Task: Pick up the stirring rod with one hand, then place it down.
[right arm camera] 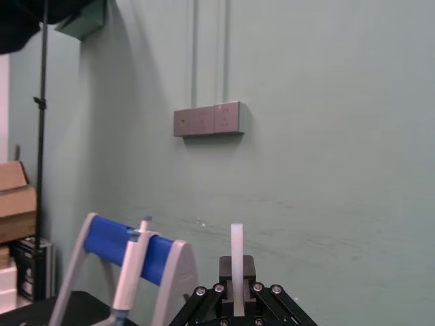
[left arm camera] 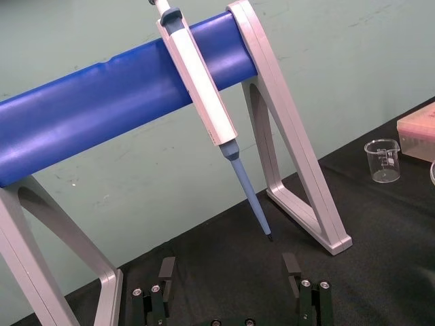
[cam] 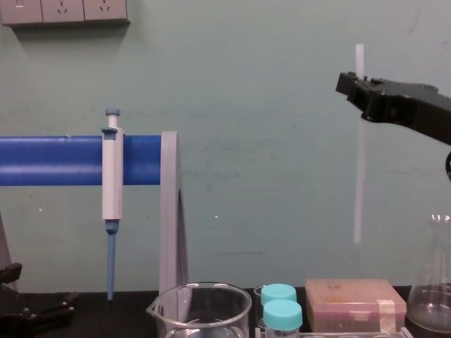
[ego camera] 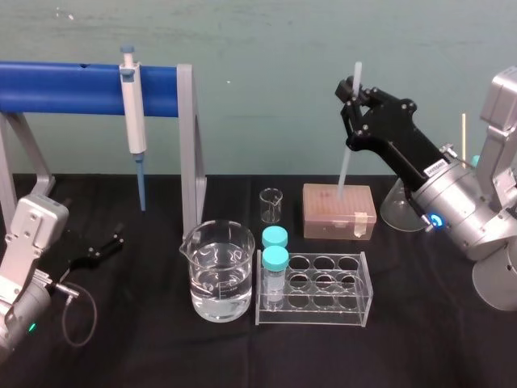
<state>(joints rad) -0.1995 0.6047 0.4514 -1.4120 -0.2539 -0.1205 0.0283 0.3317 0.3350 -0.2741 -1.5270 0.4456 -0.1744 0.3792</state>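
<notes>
Stirring rod point(ego camera: 344, 170) pinched upright in raised right gripper point(ego camera: 353, 93), left gripper point(left arm camera: 229, 263) parked low, jaws spread.

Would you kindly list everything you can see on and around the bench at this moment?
stand: one, blue bar on grey legs, rear left.
pipette: one, white with blue tip, hanging on the stand's bar.
rack: one, clear, front centre-right.
capped vials: two, clear with teal caps, rack's left column.
large beaker: one, clear, holding clear liquid, left of the rack.
small beaker: one, clear, behind the rack.
tip box: one, pinkish tan, behind the rack.
conical flask: one, clear, rear right.
stirring rod: one, translucent white, upright in the air above the tip box.
table: one, black.
left pincer: black, open, low at the left.
right pincer: black, shut on the stirring rod.
</notes>
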